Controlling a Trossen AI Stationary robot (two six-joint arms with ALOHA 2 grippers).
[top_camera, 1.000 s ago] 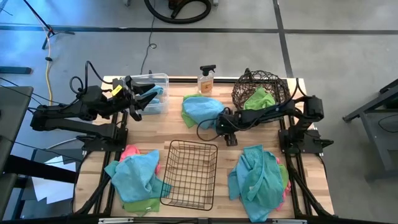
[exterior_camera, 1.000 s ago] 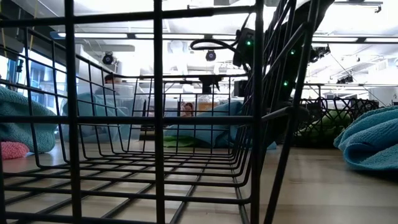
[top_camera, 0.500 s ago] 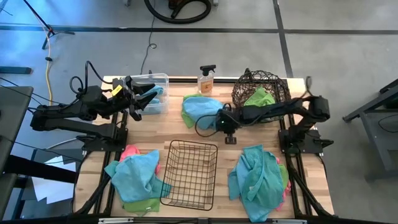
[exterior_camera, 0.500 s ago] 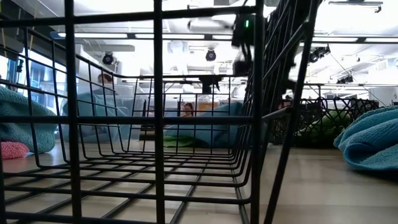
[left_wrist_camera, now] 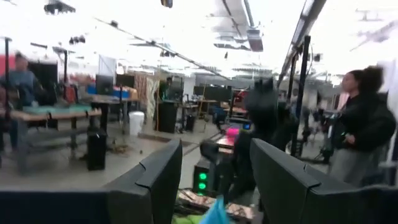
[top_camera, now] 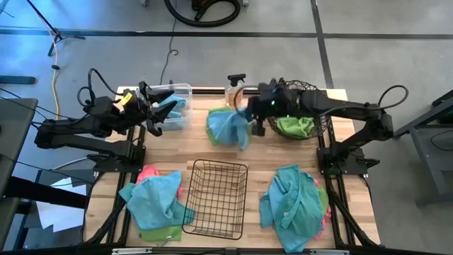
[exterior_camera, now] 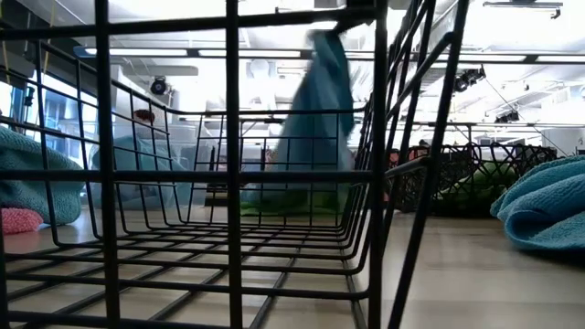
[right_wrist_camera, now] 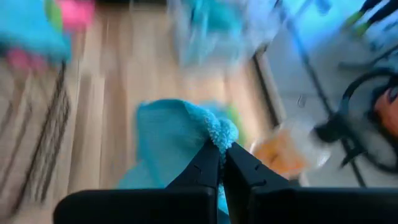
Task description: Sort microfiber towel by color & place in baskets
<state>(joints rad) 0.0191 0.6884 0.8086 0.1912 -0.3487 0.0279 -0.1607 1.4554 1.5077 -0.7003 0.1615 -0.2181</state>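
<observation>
Right gripper (right_wrist_camera: 221,152) clamped on a corner of a teal towel (top_camera: 230,127), lifted above the table's back edge (top_camera: 212,91). Cloth hangs limp, light; corner pinch seems adequate.

Left gripper (top_camera: 157,113) parted over the clear bin (top_camera: 180,89).

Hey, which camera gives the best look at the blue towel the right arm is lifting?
The right wrist view: the right gripper is shut on the teal towel's corner. The high view shows it hanging beside the round wire basket; the low view shows it blurred behind grid bars; the left wrist view misses it.
</observation>
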